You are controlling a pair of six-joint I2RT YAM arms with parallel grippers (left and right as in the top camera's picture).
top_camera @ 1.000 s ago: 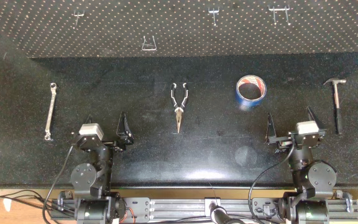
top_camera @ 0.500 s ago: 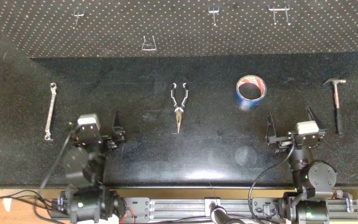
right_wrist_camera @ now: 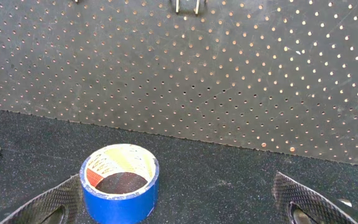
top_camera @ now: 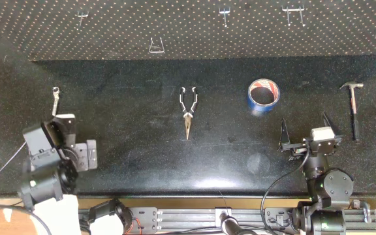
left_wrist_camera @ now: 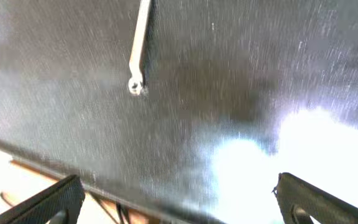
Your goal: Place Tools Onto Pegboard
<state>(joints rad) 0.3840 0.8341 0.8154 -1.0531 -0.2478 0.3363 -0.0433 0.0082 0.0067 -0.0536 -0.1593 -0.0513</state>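
Left claw (left_wrist_camera: 178,186) near wrench (left_wrist_camera: 138,45), apart

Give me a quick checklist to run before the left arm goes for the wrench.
1. Left gripper open: ok, fingers spread wide.
2. Wrench free on the table: ok, nothing touches it.
3. Wrench between the left fingers: not ok, it lies ahead of them.
4. Hook on the pegboard free: ok, it is bare.
5. Right gripper out of the way: ok, it sits open near the tape, far across the table.
6. Hook suits the wrench's ring end: cannot tell.
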